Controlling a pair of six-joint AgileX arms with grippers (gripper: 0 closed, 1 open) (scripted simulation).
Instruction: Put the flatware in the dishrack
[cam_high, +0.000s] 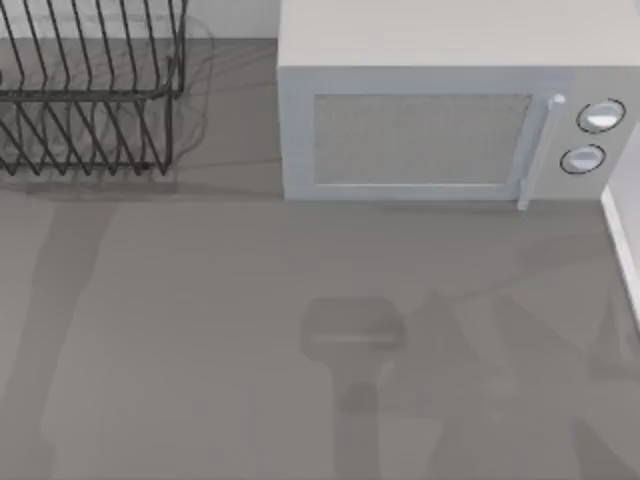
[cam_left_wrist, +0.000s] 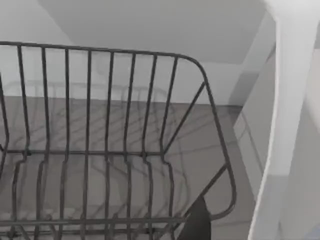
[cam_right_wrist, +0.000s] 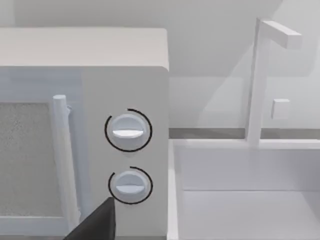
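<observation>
Looking down from above, the dish rack (cam_high: 90, 90) sits at the upper left of the frame on the grey worktop (cam_high: 200, 330), with the microwave (cam_high: 440, 110) to its right along the upper edge. A white ledge (cam_high: 625, 240) runs down the right edge. Soft shadows lie across the lower middle of the worktop. I see no spoon anywhere here, so where it lies I cannot tell.

In the left wrist view, the rack's wire wall and prongs (cam_left_wrist: 105, 135) span the left and centre of the frame, and nothing rests between the prongs. A dark tip of the left end effector (cam_left_wrist: 197, 222) pokes in at the lower centre; whether it is apart or together I cannot tell.

In the right wrist view, the microwave's two dials (cam_right_wrist: 128, 157) sit left of centre, with a white sink and faucet (cam_right_wrist: 260, 80) to the right. A dark tip of the right end effector (cam_right_wrist: 97, 225) shows at the lower left; its state I cannot tell either.

My judgement: the task is at its very start, with nothing grasped. The next move calls for finding the spoon and bringing one arm down over its handle.
</observation>
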